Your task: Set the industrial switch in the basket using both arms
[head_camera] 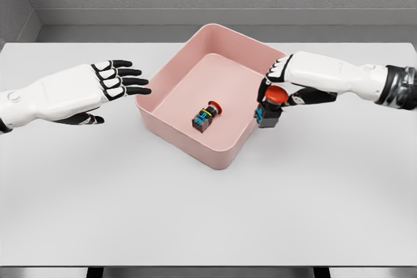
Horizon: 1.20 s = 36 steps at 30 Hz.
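From my head camera, my right hand (279, 86) reaches in from the right and pinches a red-capped industrial switch with a dark body and a blue band (270, 105). My fingers are curled around its red mushroom cap, and it hangs just over the right wall of the square pink plastic basket (171, 128), near the rim's outer side. This switch stands roughly upright, its long axis close to vertical, red cap up and dark body pointing down toward the flat white desk (208, 213).

A second small switch, dark-bodied with a red cap (206, 115), lies on its side on the basket's floor, near the middle. Its long axis runs diagonally, the red cap pointing toward the upper right and the dark end toward the lower left. There are small coloured marks on its body, but I cannot read any writing or brand on either switch.

My left hand (107, 86) hovers above the desk just beside the basket's left corner, fingers spread and stretched out toward it, holding nothing and not touching the rim.
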Available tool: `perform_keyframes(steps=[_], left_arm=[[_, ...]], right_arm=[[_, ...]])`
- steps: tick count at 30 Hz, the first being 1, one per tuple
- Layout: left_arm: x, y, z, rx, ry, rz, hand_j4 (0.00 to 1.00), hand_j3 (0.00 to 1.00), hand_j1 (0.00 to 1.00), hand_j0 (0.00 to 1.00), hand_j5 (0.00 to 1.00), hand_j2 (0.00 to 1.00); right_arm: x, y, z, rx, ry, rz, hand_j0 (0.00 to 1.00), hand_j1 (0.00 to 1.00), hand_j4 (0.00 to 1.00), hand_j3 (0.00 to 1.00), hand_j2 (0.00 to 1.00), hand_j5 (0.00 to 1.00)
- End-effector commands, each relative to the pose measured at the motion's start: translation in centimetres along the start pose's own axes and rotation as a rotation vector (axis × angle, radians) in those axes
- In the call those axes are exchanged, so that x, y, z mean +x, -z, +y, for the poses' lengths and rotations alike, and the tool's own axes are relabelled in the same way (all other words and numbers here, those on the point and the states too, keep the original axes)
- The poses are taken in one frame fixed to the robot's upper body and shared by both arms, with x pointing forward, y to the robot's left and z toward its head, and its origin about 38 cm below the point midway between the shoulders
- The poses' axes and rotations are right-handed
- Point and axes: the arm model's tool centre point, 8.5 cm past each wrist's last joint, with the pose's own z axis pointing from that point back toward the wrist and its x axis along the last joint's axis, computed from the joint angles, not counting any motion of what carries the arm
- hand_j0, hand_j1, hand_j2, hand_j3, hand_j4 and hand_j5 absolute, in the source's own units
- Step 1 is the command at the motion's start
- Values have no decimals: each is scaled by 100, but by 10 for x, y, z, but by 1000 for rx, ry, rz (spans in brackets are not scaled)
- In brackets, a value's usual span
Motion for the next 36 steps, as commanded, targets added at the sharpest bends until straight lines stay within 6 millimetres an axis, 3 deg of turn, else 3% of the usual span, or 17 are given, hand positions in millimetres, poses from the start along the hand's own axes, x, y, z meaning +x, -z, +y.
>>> perform_keyframes(steps=[1,21,36], left_arm=[[1,2,0,9,-7,-3,100,100,100,100,100,100],[2,6,-1,17,-13,-11,100,100,100,100,100,100],[3,6,-2,16,-13,-11,100,100,100,100,100,100]], right_arm=[[1,3,0,-9,9,-9,47,47,47,47,47,47],[-7,34,-9,-46,17,-39,47,47,47,47,47,47],[-24,53,-13,-60,37,-17,46,46,46,46,46,46]])
